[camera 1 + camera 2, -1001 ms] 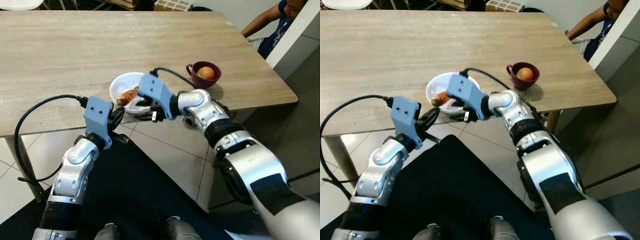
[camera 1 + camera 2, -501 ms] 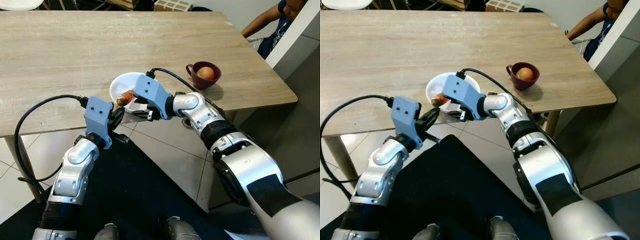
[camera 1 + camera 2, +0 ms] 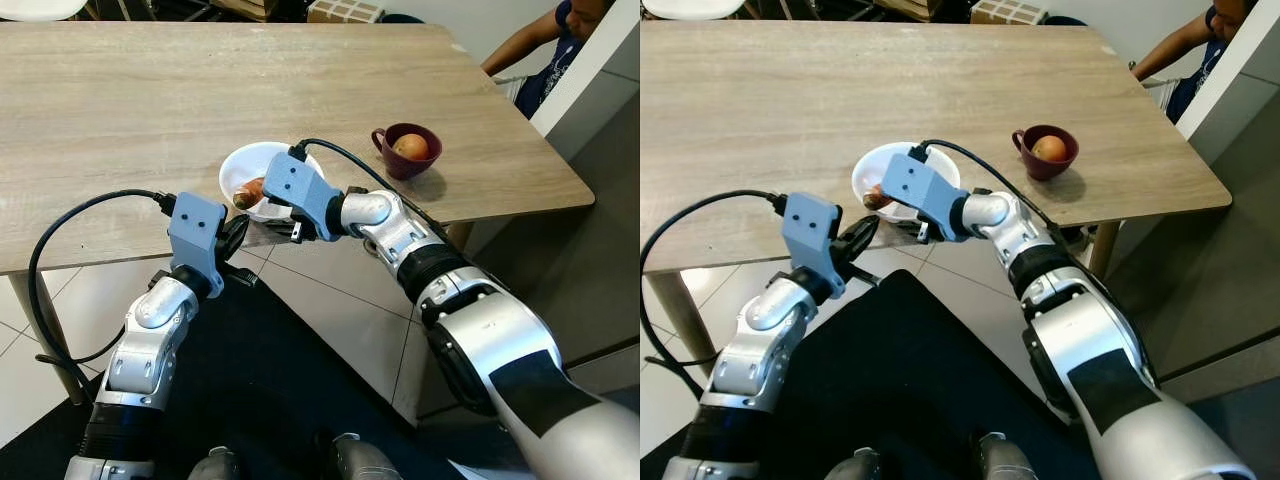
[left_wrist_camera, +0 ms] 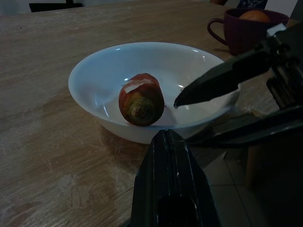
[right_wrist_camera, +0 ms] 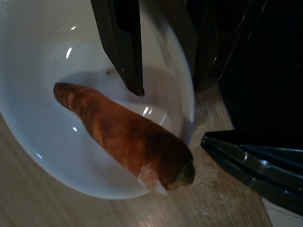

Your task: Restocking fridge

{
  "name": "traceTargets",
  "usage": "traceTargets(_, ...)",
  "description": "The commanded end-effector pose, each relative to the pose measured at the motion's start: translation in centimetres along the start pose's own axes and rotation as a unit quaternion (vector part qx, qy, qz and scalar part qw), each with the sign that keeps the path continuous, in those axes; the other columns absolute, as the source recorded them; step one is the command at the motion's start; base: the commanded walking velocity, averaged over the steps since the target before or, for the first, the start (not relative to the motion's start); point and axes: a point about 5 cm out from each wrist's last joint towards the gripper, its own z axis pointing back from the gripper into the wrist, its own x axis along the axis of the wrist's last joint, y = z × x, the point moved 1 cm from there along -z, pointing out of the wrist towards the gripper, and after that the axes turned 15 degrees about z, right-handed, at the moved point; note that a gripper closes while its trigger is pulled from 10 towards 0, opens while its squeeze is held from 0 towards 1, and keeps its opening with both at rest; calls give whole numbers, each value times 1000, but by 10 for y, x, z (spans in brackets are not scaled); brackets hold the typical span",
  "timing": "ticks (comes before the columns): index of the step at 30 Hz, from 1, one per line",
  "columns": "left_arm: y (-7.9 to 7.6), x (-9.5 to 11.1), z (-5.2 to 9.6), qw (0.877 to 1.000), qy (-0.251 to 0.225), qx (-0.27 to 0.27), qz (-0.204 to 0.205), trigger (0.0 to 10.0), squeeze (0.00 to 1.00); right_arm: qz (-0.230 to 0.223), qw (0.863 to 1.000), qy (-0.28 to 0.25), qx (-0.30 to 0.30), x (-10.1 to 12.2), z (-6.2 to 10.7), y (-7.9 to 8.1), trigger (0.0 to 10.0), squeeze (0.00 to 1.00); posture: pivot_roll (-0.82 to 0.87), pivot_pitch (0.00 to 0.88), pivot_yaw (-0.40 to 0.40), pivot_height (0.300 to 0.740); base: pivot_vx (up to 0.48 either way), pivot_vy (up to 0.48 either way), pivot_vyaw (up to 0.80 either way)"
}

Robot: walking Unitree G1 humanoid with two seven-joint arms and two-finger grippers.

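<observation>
Our right gripper has its jaws spread wide, one finger dipping over the rim into the white bowl and the other sitting outside and below the rim by the tabletop edge. The left gripper waits just under the tabletop edge at the lower left of centre in the head view; its jaws look pressed together, holding nothing.

The carrot lies on the bowl's floor, thick cut end toward the near rim and tip pointing away. In the left eye view the bowl sits at the middle of the frame, close to the near edge of the tabletop. A dark red cup with a round fruit in it stands to the upper right, well apart. A person sits at the upper right corner.

We judge the step to be picking up the bowl by its rim. To do it well, we should seat the inner finger deeper against the wall, clear of the carrot, then close firmly before lifting. The bowl is smooth and could slip or tip, so we should keep it level.
</observation>
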Motion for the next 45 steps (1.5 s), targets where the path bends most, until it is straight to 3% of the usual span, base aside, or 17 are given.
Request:
traceTargets(1, -2, -2, 1, 1000, 2, -6, 2, 10000, 0, -3, 1000, 7, 15, -6, -2, 9, 10000, 729, -37, 165, -100, 740, 0, 0, 0)
traceTargets(2, -2, -2, 1, 1000, 2, -6, 2, 10000, 0, -2, 1000, 8, 14, -5, -2, 9, 10000, 933, -37, 165, -100, 740, 0, 0, 0)
traceTargets(3, -2, -2, 1, 1000, 2, -6, 2, 10000, 0, -2, 1000, 8, 14, -5, -2, 9, 10000, 933, -37, 165, -100, 740, 0, 0, 0)
traceTargets(4, -2, -2, 1, 1000, 2, -6, 2, 10000, 0, 2, 1000, 9, 12, -5, -2, 8, 10000, 1000, -37, 166, -101, 740, 0, 0, 0)
traceTargets(5, -2, -2, 1, 1000, 2, -6, 2, 10000, 0, 5, 1000, 11, 10, -5, -2, 8, 10000, 886, -36, 166, -101, 740, 0, 0, 0)
traceTargets(6, -2, -2, 1, 1000, 2, -6, 1, 10000, 0, 7, 1000, 12, 9, -5, -2, 8, 10000, 502, -36, 166, -101, 740, 0, 0, 0)
traceTargets(7, -2, -2, 1, 1000, 2, -6, 1, 10000, 0, 7, 1000, 12, 9, -5, -2, 8, 10000, 502, -36, 166, -101, 740, 0, 0, 0)
traceTargets(8, -2, -2, 1, 1000, 2, -6, 1, 10000, 0, 9, 1000, 13, 8, -5, -2, 8, 10000, 153, -36, 167, -101, 740, 0, 0, 0)
traceTargets(9, -2, -1, 1, 1000, 2, -6, 2, 10000, 0, 10, 1000, 14, 7, -5, -3, 8, 10000, 0, -36, 169, -100, 740, 0, 0, 0)
traceTargets(36, -2, 0, -1, 1000, 0, -4, -1, 10000, 0, 14, 999, 50, -6, -8, -5, 7, 10000, 0, -32, 188, -110, 740, 0, 0, 0)
traceTargets(37, -1, 0, -1, 1000, 0, -4, -1, 10000, 0, 13, 999, 49, -5, -8, -5, 7, 8039, 0, -32, 188, -110, 740, 0, 0, 0)
traceTargets(38, -1, 1, -1, 1000, 0, -3, -1, 10000, 0, 12, 999, 48, -4, -8, -6, 8, 4235, 0, -31, 188, -110, 740, 0, 0, 0)
traceTargets(39, -1, 1, -1, 1000, 0, -3, -2, 10000, 0, 11, 999, 47, -2, -8, -6, 8, 2745, 0, -30, 188, -110, 740, 0, 0, 0)
traceTargets(40, -1, 1, -1, 1000, 0, -3, -2, 10000, 0, 11, 999, 47, -2, -8, -6, 8, 2745, 0, -30, 188, -110, 740, 0, 0, 0)
traceTargets(41, 0, 1, -1, 1000, 0, -2, -2, 10000, 0, 10, 999, 47, -1, -8, -6, 8, 314, 0, -30, 187, -109, 740, 0, 0, 0)
traceTargets(45, 0, 1, -1, 1000, 0, -2, -2, 10000, 0, 8, 999, 47, 2, -9, -5, 9, 0, 0, -30, 187, -107, 740, 0, 0, 0)
